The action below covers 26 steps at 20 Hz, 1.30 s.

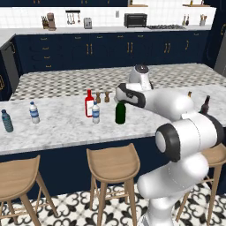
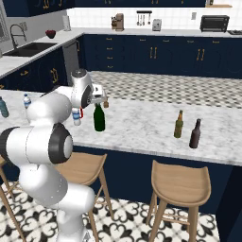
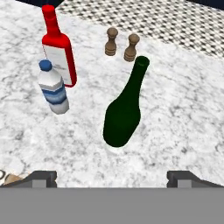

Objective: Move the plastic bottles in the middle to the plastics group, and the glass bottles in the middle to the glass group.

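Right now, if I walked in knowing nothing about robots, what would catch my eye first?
Probably the big white robot arm bending over the marble counter, its open gripper hovering above a tall dark green wine bottle. Just left of that stand a red bottle and a small clear water bottle.

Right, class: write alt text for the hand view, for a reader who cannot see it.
A dark green wine bottle stands on a marble counter just ahead of the open end effector. To its left stand a red bottle and a small water bottle. Two brown shakers stand behind.
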Available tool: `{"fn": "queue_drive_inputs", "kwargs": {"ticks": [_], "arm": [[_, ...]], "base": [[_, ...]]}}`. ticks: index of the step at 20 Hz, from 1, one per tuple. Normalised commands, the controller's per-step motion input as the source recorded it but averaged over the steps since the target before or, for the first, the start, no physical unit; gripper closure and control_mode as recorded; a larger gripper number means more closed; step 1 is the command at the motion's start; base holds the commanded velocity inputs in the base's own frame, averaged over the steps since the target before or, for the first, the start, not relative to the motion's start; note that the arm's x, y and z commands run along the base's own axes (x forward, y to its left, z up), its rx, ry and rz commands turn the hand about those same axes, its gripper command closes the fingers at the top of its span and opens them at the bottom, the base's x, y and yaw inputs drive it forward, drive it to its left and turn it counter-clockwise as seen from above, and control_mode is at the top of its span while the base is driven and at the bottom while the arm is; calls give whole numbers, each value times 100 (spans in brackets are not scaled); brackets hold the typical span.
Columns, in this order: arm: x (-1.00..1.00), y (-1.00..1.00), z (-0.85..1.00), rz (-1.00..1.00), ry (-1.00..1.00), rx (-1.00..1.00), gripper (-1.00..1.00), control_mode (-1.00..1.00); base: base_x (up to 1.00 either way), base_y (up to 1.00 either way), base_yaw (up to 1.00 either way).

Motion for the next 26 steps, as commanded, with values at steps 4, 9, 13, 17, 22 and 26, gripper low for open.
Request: {"fn": "queue_drive_inputs", "kwargs": {"ticks": [4, 9, 13, 17, 22, 26], "arm": [[14, 0, 0, 2, 0, 0, -100, -100], [11, 0, -16, 2, 0, 0, -100, -100], [13, 0, -29, 1, 0, 0, -100, -100], [16, 0, -24, 0, 0, 0, -100, -100], [6, 0, -10, -6, -1, 6, -100, -100], [0, 0, 0, -19, 0, 5, -100, -100]], "base": [[0, 0, 0], [0, 0, 0], [0, 0, 0], [0, 0, 0], [0, 0, 0], [0, 0, 0]]}}
